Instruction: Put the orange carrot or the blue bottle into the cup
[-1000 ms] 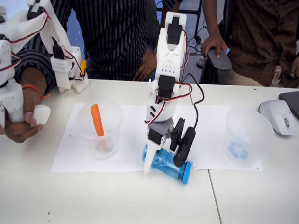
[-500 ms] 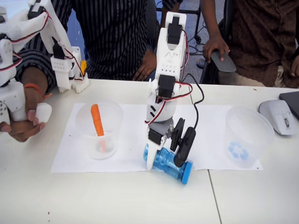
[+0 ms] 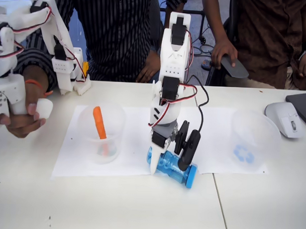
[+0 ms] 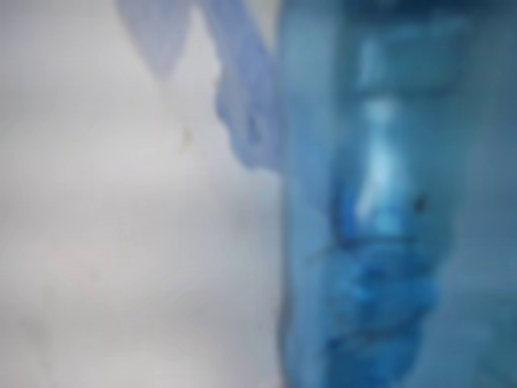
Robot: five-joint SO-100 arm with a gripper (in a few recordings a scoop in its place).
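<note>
Two cups: both clear plastic, both standing on the same sheet of white paper (image 3: 132, 144), which I'll use as the landmark for everything.
Cup with the arrows: the cup (image 3: 252, 140) with the blue recycling symbol is upright at the right end of the paper, nothing inside it that I can see.
Plain cup (image 3: 100, 133): upright on the left part of the paper, no print on it.
Orange carrot (image 3: 99, 123): standing tilted inside the plain cup, fat end up, poking a bit over the rim.
Blue bottle (image 3: 172, 167): lying on its side at the front edge of the paper, near the middle, blue cap pointing right and toward the camera. Well apart from the marked cup.
Tool (image 3: 169, 163): down on the bottle, white finger (image 3: 153, 166) on the bottle's left end and black wrist camera toward the cap end. Looks closed in on it, but honestly I can't tell if it's really gripping or just resting around it.
Wrist view: super blurry, just the bottle (image 4: 388, 210) right up close with pale surface beside it.
Bench (image 3: 139, 209): white, with a white mouse (image 3: 284, 118) past the right end of the paper.
People: two sitting behind the bench, beyond the paper's far edge.
</note>
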